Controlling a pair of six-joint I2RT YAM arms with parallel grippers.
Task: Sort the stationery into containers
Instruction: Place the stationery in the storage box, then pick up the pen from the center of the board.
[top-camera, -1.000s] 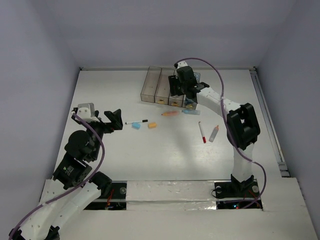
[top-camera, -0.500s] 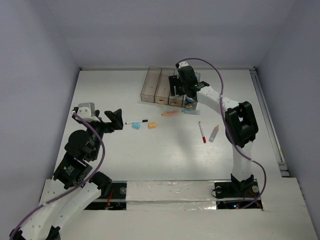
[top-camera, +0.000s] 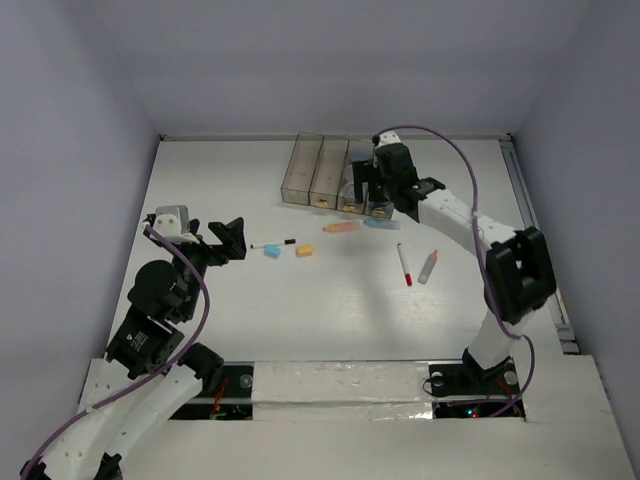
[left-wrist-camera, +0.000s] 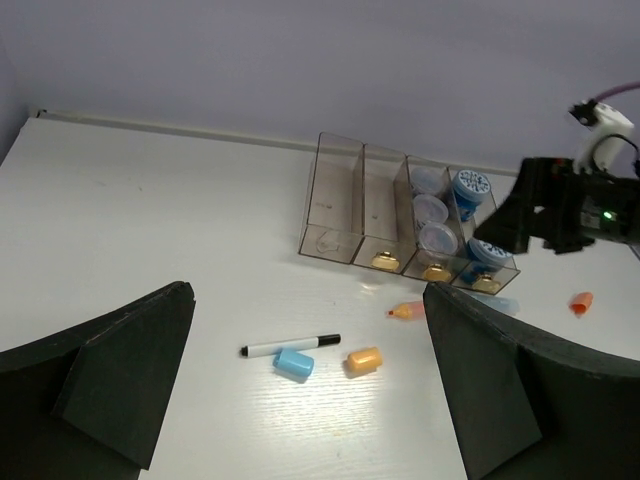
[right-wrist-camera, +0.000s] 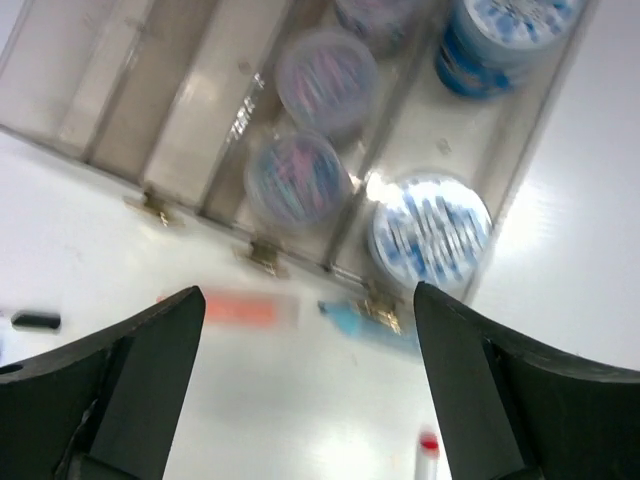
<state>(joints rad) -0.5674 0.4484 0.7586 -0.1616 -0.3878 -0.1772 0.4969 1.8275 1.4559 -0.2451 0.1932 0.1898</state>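
A white table (top-camera: 200, 180) is seen, with the containers (left-wrist-camera: 340, 200) set near its far edge – four narrow translucent bins joined in a row. The right gripper (right-wrist-camera: 305, 300) is held above the near ends of the two right-hand bins, its fingers spread wide and nothing gripped. The left gripper (top-camera: 237, 240) is poised over the table's left part, well apart from the bins, likewise wide open and empty. Clear jars (left-wrist-camera: 430, 210) are lined up in the third bin from the left, and blue-patterned jars (right-wrist-camera: 430, 230) are held in the fourth. Loose on the table are found a red-and-white pen (top-camera: 404, 264) with a grey marker (top-camera: 428, 266) just beside it, and a black-and-white pen (left-wrist-camera: 290, 346). An orange marker (left-wrist-camera: 407, 311) and a blue marker (top-camera: 381, 224) lie before the bins – a blue eraser (left-wrist-camera: 293, 363) and an orange eraser (left-wrist-camera: 364, 359) lie nearer.
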